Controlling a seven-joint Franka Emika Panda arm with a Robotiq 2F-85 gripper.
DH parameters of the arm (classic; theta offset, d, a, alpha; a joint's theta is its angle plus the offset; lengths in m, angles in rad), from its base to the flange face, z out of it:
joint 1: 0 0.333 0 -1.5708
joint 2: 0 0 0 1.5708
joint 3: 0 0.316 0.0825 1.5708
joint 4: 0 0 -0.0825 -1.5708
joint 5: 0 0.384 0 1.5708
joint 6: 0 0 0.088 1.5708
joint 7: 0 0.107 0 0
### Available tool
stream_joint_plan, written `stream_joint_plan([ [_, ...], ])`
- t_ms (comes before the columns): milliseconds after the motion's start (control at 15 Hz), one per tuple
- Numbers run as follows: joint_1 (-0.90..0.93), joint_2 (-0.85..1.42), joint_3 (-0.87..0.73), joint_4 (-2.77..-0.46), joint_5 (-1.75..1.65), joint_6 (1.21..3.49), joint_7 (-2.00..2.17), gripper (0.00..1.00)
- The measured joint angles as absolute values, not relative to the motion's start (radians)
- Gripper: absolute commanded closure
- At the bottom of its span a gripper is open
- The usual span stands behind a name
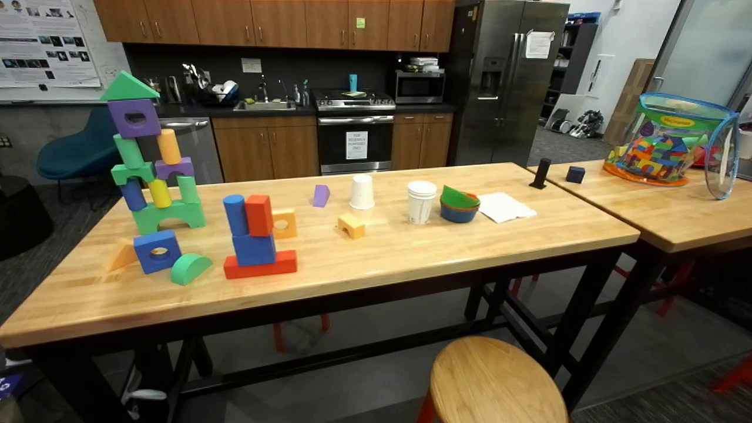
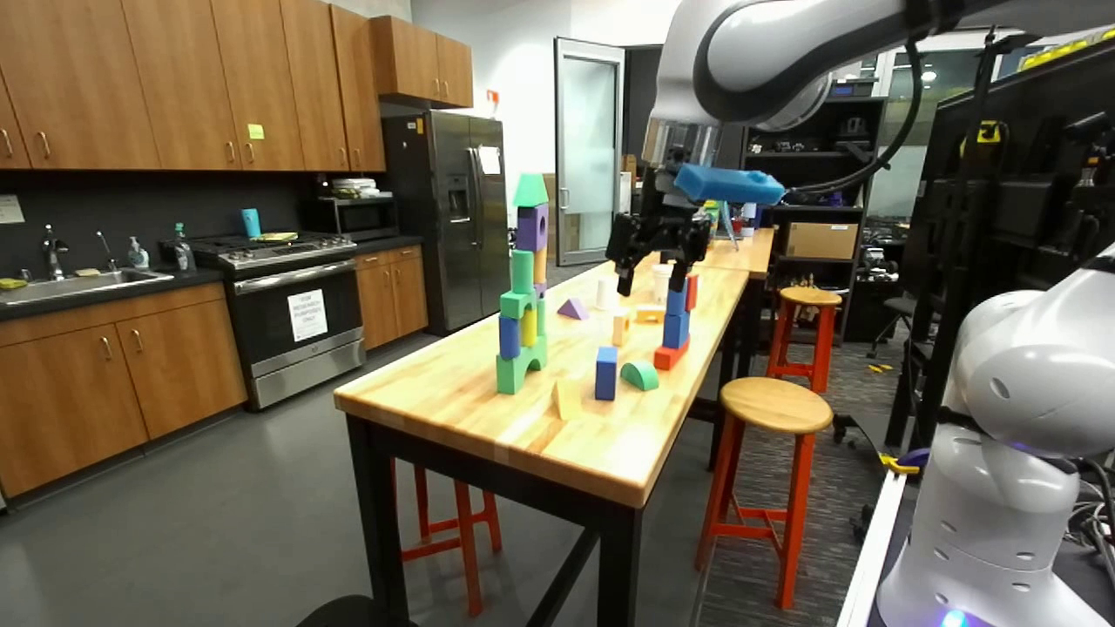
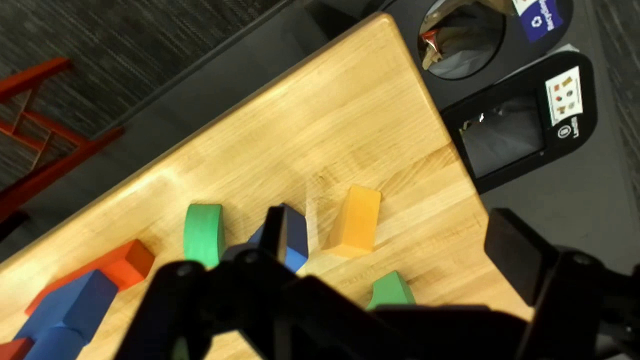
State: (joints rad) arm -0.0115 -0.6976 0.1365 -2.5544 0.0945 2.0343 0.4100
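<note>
Wrist view: gripper (image 3: pixel 392 245), jaws parted and empty, hangs clear of the orange wedge (image 3: pixel 357 218) and adjacent blue block (image 3: pixel 297 235), presumably the approach step, requiring alignment before descent.

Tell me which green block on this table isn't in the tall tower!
The green half-circle block, sitting beside the blue block with the round hole. All the other green blocks on the table are stacked in the tall tower.
</note>
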Motion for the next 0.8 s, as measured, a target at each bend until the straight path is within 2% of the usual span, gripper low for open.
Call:
stream_joint_plan([
  [800,-0.095,-0.618,0.203,-2.584,0.155,2.293,0.978,0.0],
])
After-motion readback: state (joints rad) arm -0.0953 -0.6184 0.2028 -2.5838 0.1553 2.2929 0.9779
